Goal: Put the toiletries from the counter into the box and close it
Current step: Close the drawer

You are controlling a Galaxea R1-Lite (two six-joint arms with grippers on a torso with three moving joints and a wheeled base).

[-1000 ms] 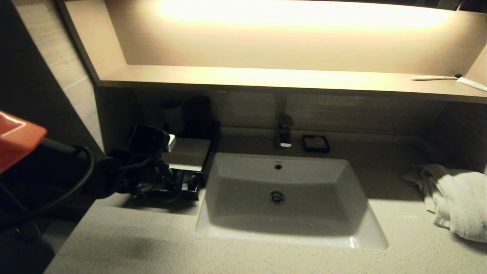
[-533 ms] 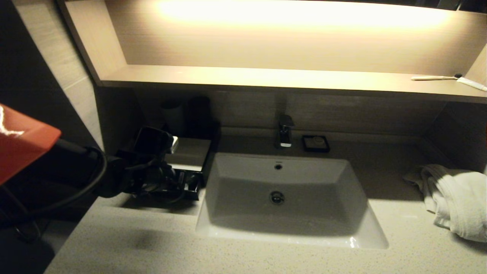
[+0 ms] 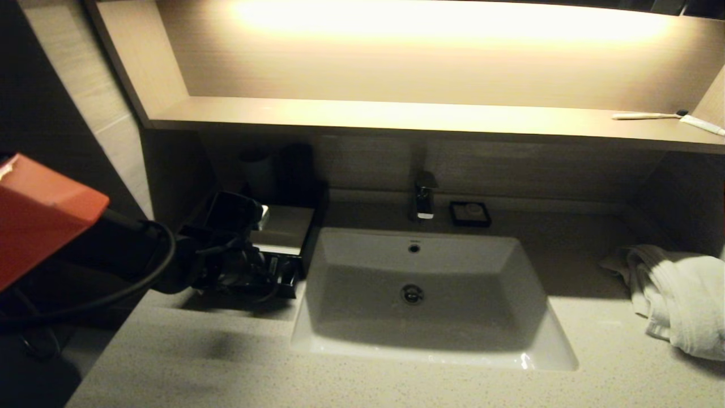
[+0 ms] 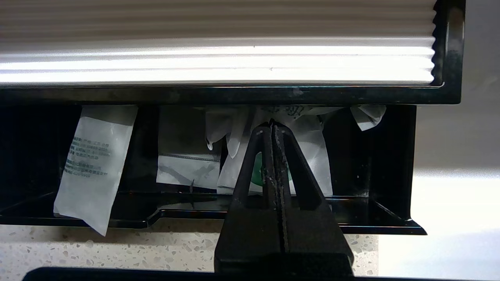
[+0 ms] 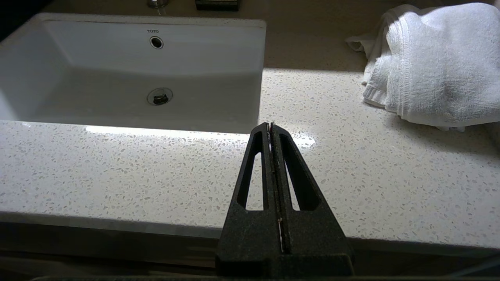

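White sachets (image 4: 95, 164) crowd the drawer (image 4: 375, 224) mouth; speckled counter (image 5: 156, 175) before it lies open
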